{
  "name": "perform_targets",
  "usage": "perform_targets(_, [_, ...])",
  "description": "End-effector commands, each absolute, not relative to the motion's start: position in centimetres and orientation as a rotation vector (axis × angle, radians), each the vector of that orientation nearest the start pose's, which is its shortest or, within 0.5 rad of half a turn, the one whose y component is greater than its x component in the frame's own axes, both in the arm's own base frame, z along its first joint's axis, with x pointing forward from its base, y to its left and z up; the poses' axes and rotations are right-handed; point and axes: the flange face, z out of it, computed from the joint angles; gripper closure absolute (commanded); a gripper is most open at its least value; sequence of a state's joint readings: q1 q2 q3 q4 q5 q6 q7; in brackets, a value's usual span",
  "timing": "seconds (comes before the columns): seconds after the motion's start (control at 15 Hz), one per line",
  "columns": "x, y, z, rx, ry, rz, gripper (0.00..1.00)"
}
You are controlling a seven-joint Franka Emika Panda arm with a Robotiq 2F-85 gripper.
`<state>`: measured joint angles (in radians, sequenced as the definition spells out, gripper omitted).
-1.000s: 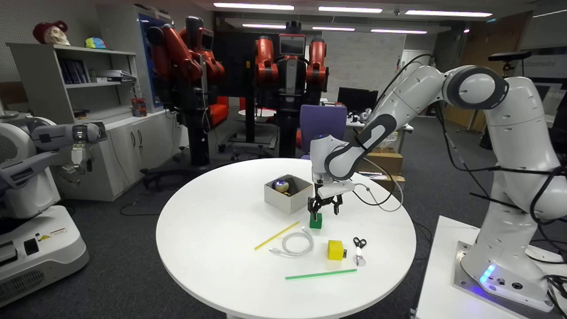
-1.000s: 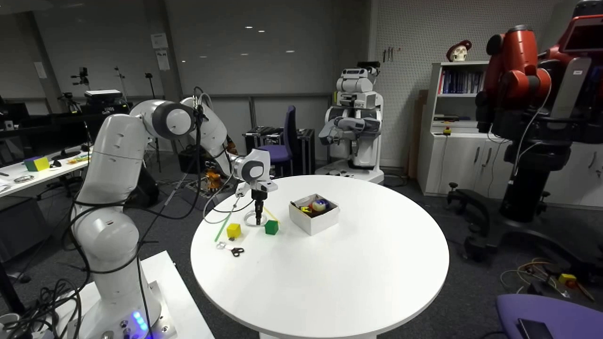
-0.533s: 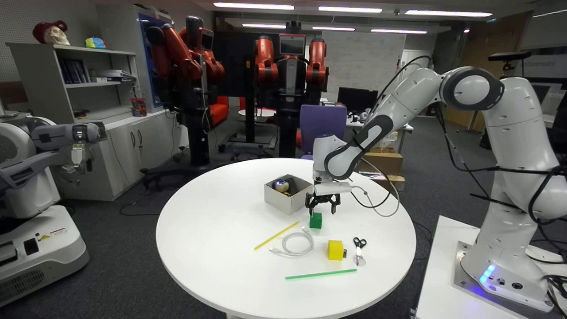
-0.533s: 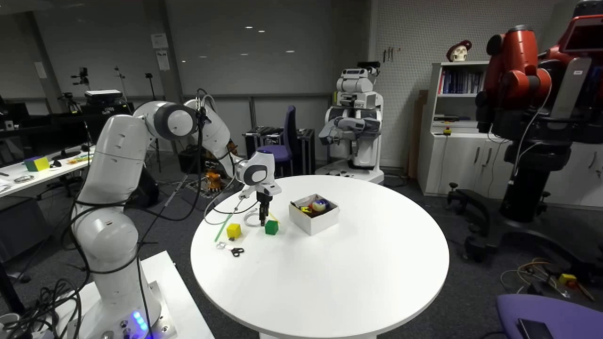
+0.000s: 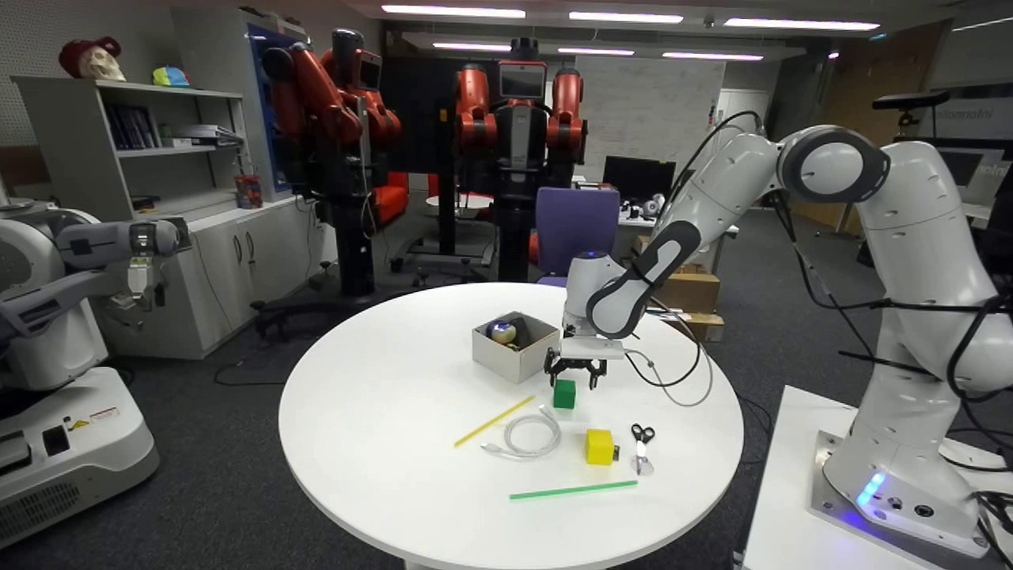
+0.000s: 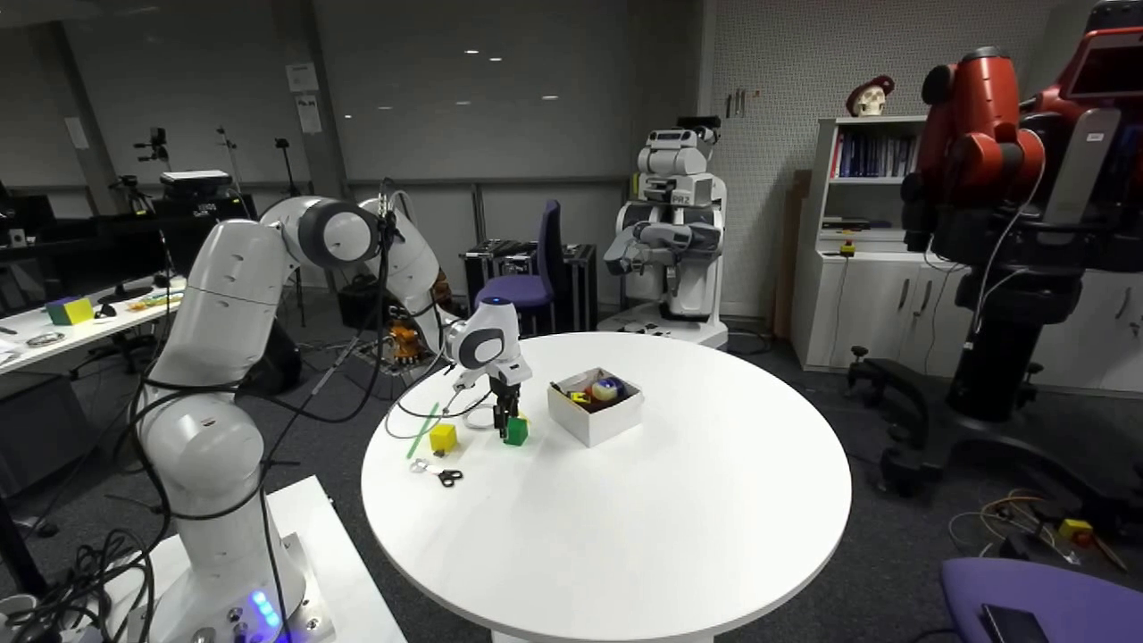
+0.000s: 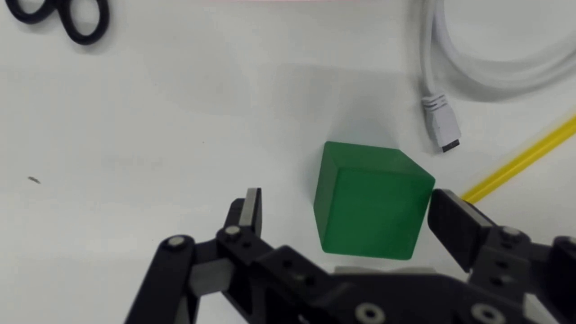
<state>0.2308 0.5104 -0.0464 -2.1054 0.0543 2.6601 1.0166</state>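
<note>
While your black pincer (image 7: 347, 201) stands wide, the smooth green cube (image 7: 373, 213), perhaps plastic, shows unheld between its jaws, well inside the round white worktop's (image 5: 380, 463) edge; it's probably light, stiff, slightly slippery: grip opposite side faces.

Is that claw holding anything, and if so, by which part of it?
Nothing: the gripper is open, with a clear gap between one finger and the green block.

White arm (image 5: 918, 229), grey joint bands (image 5: 874, 163), black cables (image 5: 934, 304), blue base lights (image 5: 871, 488); black hand (image 7: 346, 200), silvery screws (image 7: 232, 230).
</note>
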Motion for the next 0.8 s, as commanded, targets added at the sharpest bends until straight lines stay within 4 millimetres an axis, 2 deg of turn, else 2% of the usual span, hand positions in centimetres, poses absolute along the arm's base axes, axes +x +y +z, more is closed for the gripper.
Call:
perform_targets(0.0, [57.1,10.2,16.9,-2.806,1.374,-0.093,0.0])
perform_targets(0.13, [57.2,10.2,16.3,-2.811,1.388,-0.086,0.0])
perform_targets(0.2, [57.1,10.2,16.1,-2.816,1.393,-0.08,0.09])
perform_targets(0.27, [57.0,10.3,16.0,-2.82,1.394,-0.078,0.27])
perform_targets(0.47, [56.9,10.3,16.1,-2.825,1.395,-0.076,0.49])
perform_targets(0.67, [56.8,10.3,17.3,-2.818,1.391,-0.109,0.7])
perform_targets(0.73, [56.9,10.3,17.7,-2.817,1.388,-0.13,0.7])
